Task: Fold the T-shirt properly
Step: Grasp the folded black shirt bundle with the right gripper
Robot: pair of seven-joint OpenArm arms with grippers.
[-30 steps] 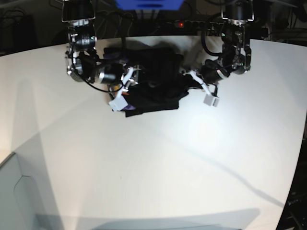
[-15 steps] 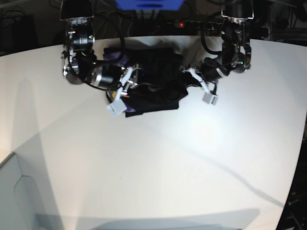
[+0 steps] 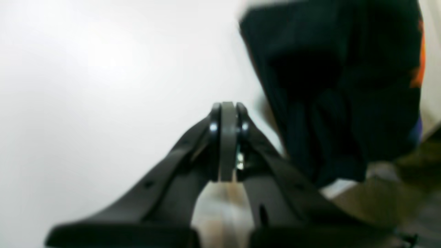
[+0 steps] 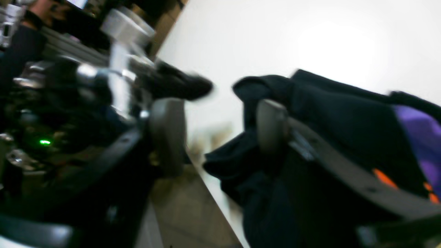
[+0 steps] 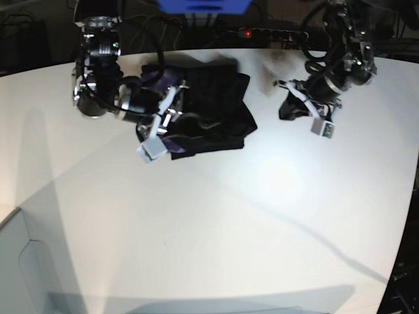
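The T-shirt (image 5: 203, 114) lies upper centre, well below the spread, empty right gripper (image 5: 157, 134); the left gripper (image 5: 321, 124), pressed together, sits well apart.

Both wrist views blurred; T-shirt (image 3: 337, 89) cut off

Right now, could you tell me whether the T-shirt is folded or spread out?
Folded: the T-shirt lies as a compact, layered black bundle on the table, purple print showing at one edge.
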